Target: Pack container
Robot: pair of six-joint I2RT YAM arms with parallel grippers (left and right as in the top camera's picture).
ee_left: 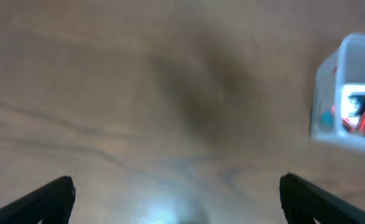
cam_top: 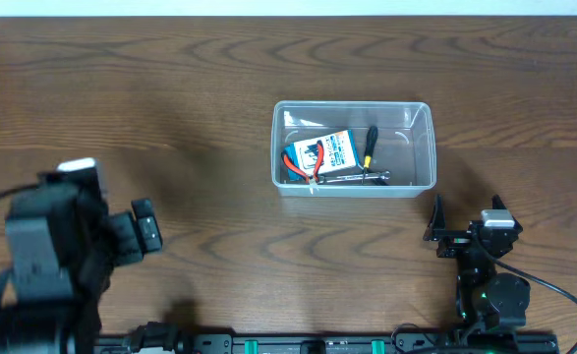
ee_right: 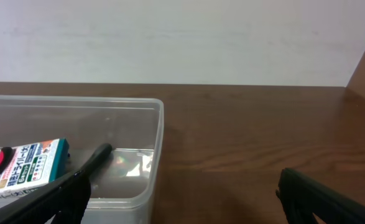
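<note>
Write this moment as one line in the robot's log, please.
container: holds red-handled pliers, screwdriver, labelled packet | left gripper: open, empty | right gripper: open, empty, near container

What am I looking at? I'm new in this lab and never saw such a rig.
These are two robot arms at a wooden table. The overhead picture looks straight down: the left arm is the dark shape at lower left, the right arm at lower right. The other two pictures come from cameras on each wrist; the dark tips in their bottom corners are that arm's own jaws. Both pairs of jaws stand open and hold nothing. On the table is a clear plastic container. Inside lie red-handled pliers on a printed card, a screwdriver with a yellow and black handle, and a small metal tool I cannot identify. The left wrist picture is blurred and shows the container at its right edge; the right wrist picture sees it from the side.
</note>
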